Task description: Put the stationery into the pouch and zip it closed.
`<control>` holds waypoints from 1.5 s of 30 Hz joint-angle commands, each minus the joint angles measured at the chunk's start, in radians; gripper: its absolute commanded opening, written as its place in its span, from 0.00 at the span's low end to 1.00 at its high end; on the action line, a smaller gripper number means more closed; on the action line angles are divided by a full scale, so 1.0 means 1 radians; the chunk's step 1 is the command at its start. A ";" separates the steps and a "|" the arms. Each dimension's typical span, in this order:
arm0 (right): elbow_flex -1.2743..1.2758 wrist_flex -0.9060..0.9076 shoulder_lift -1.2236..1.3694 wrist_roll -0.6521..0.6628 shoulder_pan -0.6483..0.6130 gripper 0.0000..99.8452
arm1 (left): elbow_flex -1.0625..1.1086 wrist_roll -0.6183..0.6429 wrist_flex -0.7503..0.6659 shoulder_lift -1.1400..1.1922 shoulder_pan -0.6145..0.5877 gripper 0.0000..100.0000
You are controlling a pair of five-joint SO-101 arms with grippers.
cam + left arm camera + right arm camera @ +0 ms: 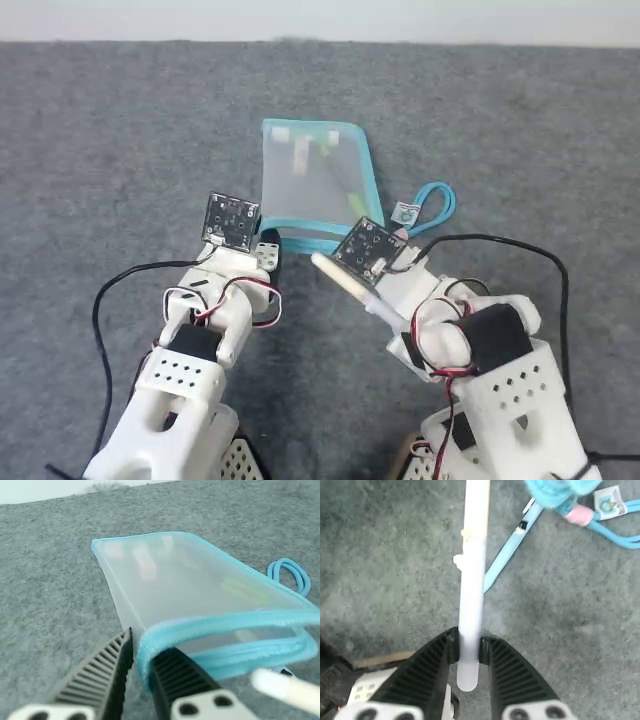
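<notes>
**White pen held at pouch mouth, left gripper pinning the rim**

Left gripper [142, 652] was clamped on the teal rim of the pouch [190, 590], at the near corner of its mouth. The pouch lay flat on the grey table [120, 130], stretching away ahead of that gripper. Right gripper [469, 647] was closed on the rear end of a white pen [472, 565]. The pen's long end stuck out ahead of it toward the mouth, tip just beside the left gripper.

Pouch looked like thin, translucent film: light, floppy, likely to slide or collapse unless pinned, so the fabric rim is the place to hold. Mouth seemed partly open; how wide, can't tell. Pen stiff, light, smooth, and held far back, so it could pivot in the grip. A few blurred items showed through the film, inside.

Ahead of the right gripper on the table lay a light-blue stick [512, 555], maybe another pen. The blue strap loop [437, 205] and a small tag [610, 502] sat beside the mouth. Strap or lower lip could snag the tip.
</notes>
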 commanded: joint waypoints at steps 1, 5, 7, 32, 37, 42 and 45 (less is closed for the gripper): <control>-0.032 -0.065 0.082 -0.049 -0.001 0.01 | -0.022 -0.003 -0.040 0.006 0.011 0.01; -0.118 -0.101 0.223 -0.106 0.001 0.01 | -0.022 -0.005 -0.040 0.006 0.011 0.01; -0.180 -0.107 0.297 -0.129 0.001 0.01 | -0.022 -0.005 -0.040 0.006 0.011 0.01; -0.934 -0.194 1.056 -0.489 -0.054 0.06 | -0.012 -0.044 -0.040 -0.002 0.018 0.01; -0.956 -0.197 1.059 -0.470 -0.088 0.22 | -0.012 -0.046 -0.040 -0.002 0.017 0.01; -0.956 -0.196 1.026 -0.423 -0.082 0.25 | -0.012 -0.046 -0.040 -0.002 0.012 0.01; -0.950 -0.177 0.954 -0.377 -0.085 0.25 | -0.012 -0.046 -0.040 -0.002 0.012 0.01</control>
